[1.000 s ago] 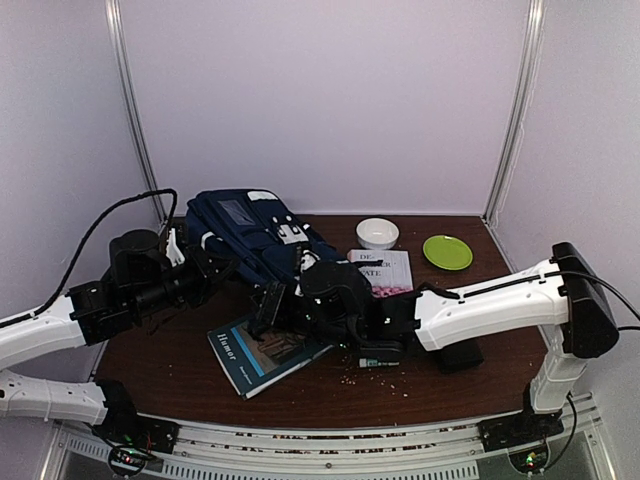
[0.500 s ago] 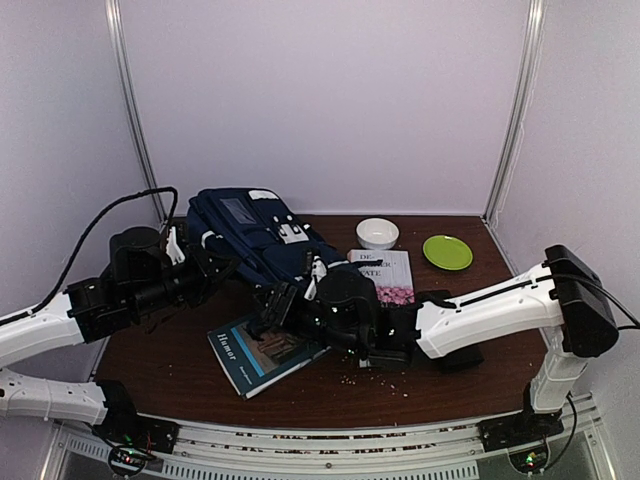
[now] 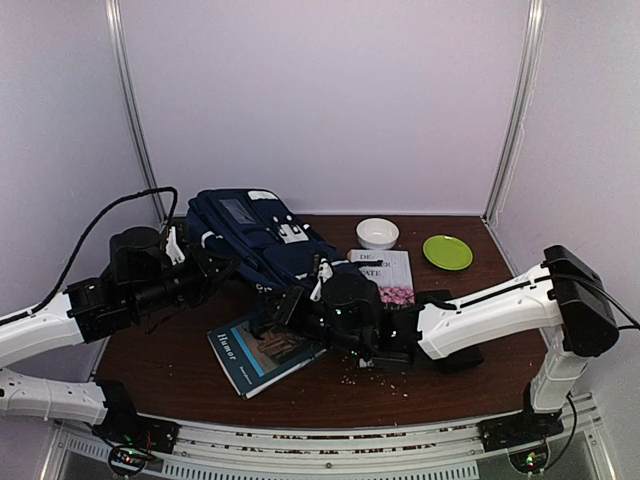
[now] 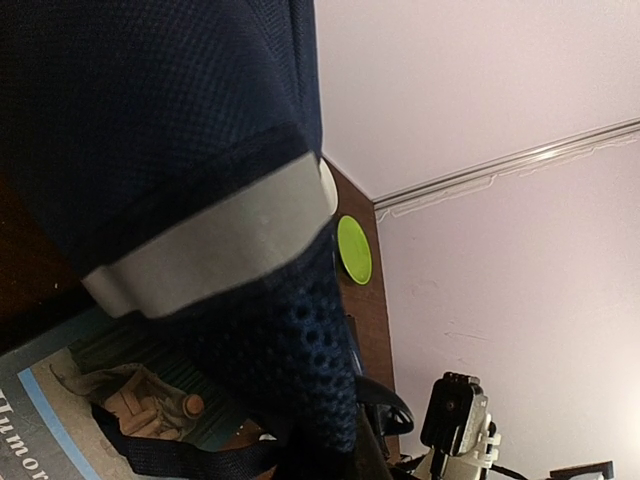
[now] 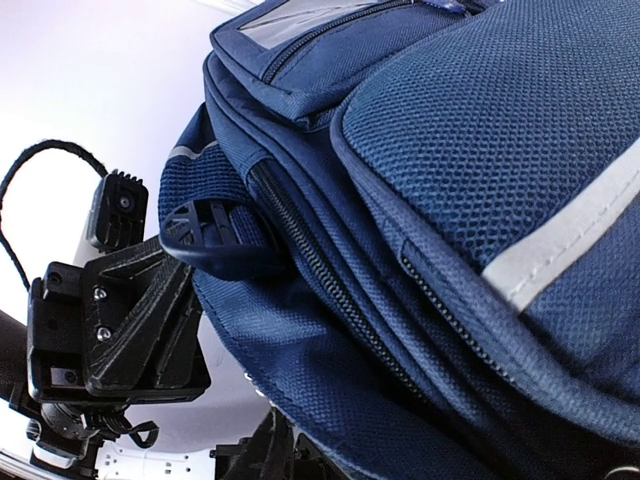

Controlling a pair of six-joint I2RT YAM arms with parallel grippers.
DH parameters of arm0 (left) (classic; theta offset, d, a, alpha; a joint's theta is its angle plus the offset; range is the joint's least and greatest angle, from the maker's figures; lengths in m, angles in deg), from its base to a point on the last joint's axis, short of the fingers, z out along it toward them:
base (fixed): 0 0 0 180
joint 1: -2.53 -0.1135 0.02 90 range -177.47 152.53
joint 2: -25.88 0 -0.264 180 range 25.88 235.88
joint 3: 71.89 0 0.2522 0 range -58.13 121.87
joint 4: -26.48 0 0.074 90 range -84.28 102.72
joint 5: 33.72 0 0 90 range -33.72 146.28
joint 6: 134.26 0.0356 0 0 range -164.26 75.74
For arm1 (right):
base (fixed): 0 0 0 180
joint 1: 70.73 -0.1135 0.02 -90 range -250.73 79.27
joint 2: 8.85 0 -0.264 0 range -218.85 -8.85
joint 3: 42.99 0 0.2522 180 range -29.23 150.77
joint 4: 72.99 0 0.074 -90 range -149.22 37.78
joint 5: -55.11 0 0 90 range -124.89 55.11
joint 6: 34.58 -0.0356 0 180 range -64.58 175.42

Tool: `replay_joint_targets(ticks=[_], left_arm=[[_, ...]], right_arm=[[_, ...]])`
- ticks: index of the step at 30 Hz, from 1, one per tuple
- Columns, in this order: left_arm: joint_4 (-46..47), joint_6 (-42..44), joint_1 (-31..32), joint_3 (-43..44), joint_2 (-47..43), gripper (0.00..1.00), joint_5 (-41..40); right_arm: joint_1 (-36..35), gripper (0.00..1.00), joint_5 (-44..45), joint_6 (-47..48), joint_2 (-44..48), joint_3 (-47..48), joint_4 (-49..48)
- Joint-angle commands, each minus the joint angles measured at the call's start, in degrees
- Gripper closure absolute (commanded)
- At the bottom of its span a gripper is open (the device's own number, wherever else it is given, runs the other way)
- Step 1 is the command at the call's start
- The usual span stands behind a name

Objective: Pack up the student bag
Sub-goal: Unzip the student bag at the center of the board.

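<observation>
The student bag (image 3: 252,232), a navy backpack with pale grey trim, lay heaped at the back left of the dark wooden table (image 3: 170,375), its lower edge spilling toward a book titled "Humor" (image 3: 262,352) that rested flat just in front of it. The left gripper (image 3: 212,266) had reached in against the bag's left side, its jaws drawn almost fully together on a fold of the blue fabric; the right wrist view caught one of its dark fingers (image 5: 215,238) pressed against the bag beside a zipper line. The right gripper (image 3: 283,303) sat low at the bag's front edge, above the far corner of the book, but the bag filled most of its own camera's view and hid the fingers, so whether it gripped anything could not be told. To the right of the bag lay a printed sheet (image 3: 386,266), with a white bowl (image 3: 378,233) and a green plate (image 3: 447,252) near the back wall.
</observation>
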Motion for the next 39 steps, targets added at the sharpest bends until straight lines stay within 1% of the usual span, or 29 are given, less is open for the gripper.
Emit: replay_joint_targets(ticks=[1,5,8,18,22,23,27,28,30,32,34,39], left_arm=[[9.2,0.3,1.1,3.8,-2.0,1.00,1.1],[9.5,0.3,1.8,3.8,-1.5,1.00,1.1],[9.6,0.2,2.3,3.8,-1.3,1.00,0.8],[8.8,0.7,2.4,3.5,-2.2,1.00,-0.7],[8.6,0.8,2.4,3.5,-2.4,1.00,-1.0],[8.5,0.8,2.4,3.5,-2.4,1.00,-1.1],[8.1,0.9,2.4,3.4,-2.4,1.00,-1.7],[8.0,0.8,2.4,3.4,-2.4,1.00,-1.9],[8.0,0.7,2.4,3.7,-2.4,1.00,-2.1],[8.0,0.7,2.4,4.3,-2.2,1.00,-2.0],[7.8,0.7,2.4,5.0,-1.8,1.00,-1.6],[7.8,0.9,2.4,6.3,-1.0,1.00,-1.0]], right_arm=[[1.7,0.74,5.0,-0.5,1.1,-0.3,4.4],[1.7,0.71,6.6,-1.5,1.1,1.1,8.1],[1.7,0.72,8.4,-1.6,1.4,2.1,10.6],[1.6,0.90,8.5,-0.7,2.0,1.1,9.6],[1.6,0.98,8.4,-0.5,2.5,0.5,9.4],[1.6,1.00,8.3,-0.2,2.6,0.6,9.3],[1.3,1.00,7.8,2.1,3.0,1.2,9.3],[1.1,0.98,8.1,3.0,3.2,1.3,9.6],[0.5,0.87,9.7,4.6,3.8,1.4,10.6],[0.2,0.77,11.6,5.4,4.2,1.2,11.6],[0.1,0.72,14.0,5.4,4.7,0.6,12.3],[0.0,0.66,16.7,7.4,4.8,1.9,13.9]])
